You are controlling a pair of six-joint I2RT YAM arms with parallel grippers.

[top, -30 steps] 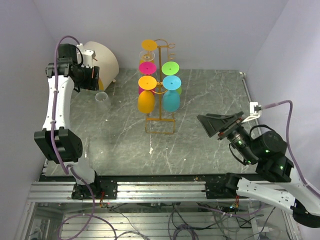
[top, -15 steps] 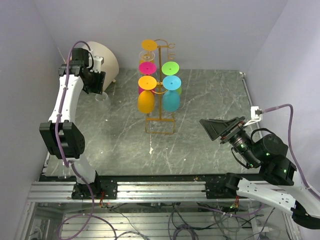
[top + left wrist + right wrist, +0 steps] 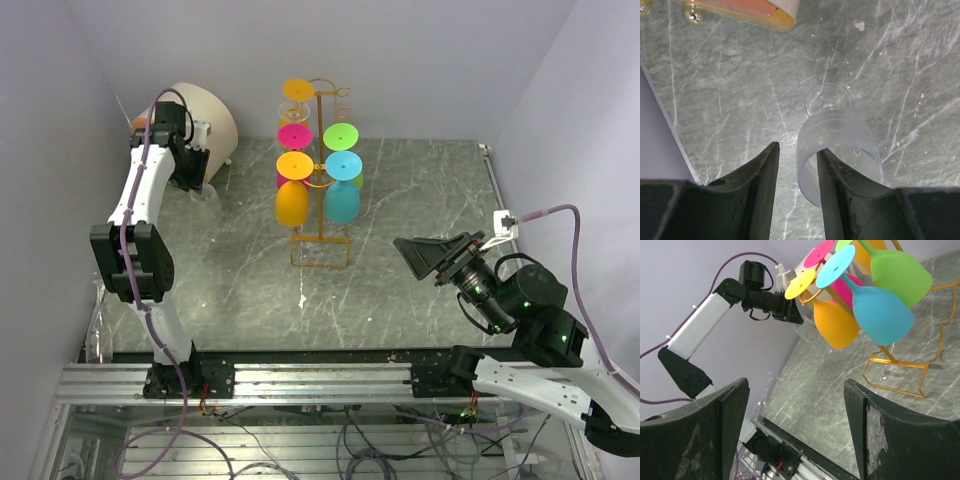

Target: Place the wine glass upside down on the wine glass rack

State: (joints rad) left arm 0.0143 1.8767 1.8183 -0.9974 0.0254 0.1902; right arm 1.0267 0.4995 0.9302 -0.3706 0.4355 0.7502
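Partly the wine glass (image 3: 840, 132) stands inside the left pincer (image 3: 798, 151)

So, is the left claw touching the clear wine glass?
Cannot tell. Left wrist view: the left claw straddles the wine glass rim; one finger shows a gap, the other overlaps the glass wall.

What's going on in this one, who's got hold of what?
The left gripper is down at a clear wine glass standing upright on the table, back left. Its fingers sit either side of the bowl's wall, one apparently inside the rim, with a gap showing, so nothing is gripped yet. The wine glass rack at mid-table already carries several coloured glasses hung upside down. The right gripper hangs open and empty off to the right.
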